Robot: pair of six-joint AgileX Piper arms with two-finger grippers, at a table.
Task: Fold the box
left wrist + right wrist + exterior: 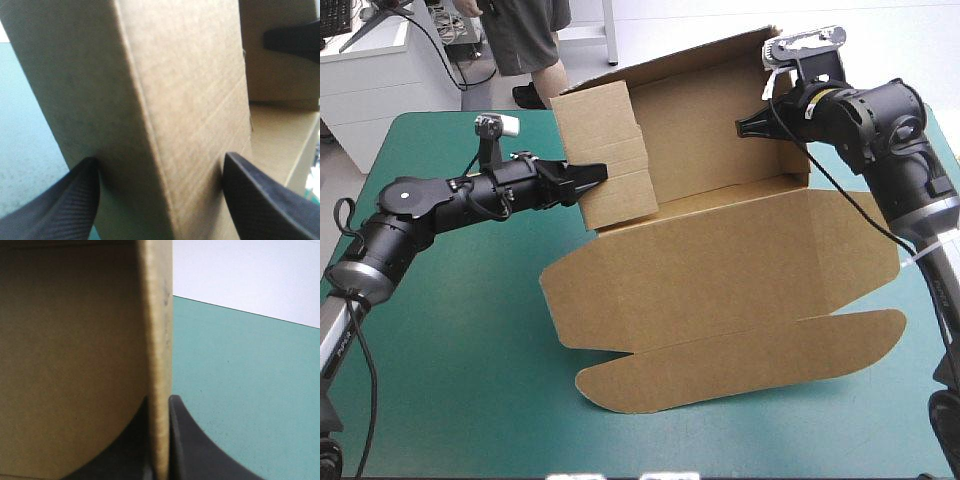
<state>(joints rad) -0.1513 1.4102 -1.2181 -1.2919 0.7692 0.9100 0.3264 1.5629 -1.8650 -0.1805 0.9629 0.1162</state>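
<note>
Brown box point(720, 260); your left fingers point(60, 200) stand apart around one wall. Your right fingers point(192, 440) pinch another wall.

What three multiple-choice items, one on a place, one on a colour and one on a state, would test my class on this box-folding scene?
1. Where on the table cover does the flat lid of the box lie?
A at the far edge; B toward the near edge; C off the left edge.
2. What colour is the table cover?
A teal-green; B red; C white.
3. How do the jaws of the right gripper stand?
A wide apart over bare cover; B shut on a cloth; C shut on the box.

Answers:
1. B, the high view shows the lid spread toward the near edge.
2. A, teal-green shows all around the box.
3. C, the right wrist view shows board pinched between the jaws.
</note>
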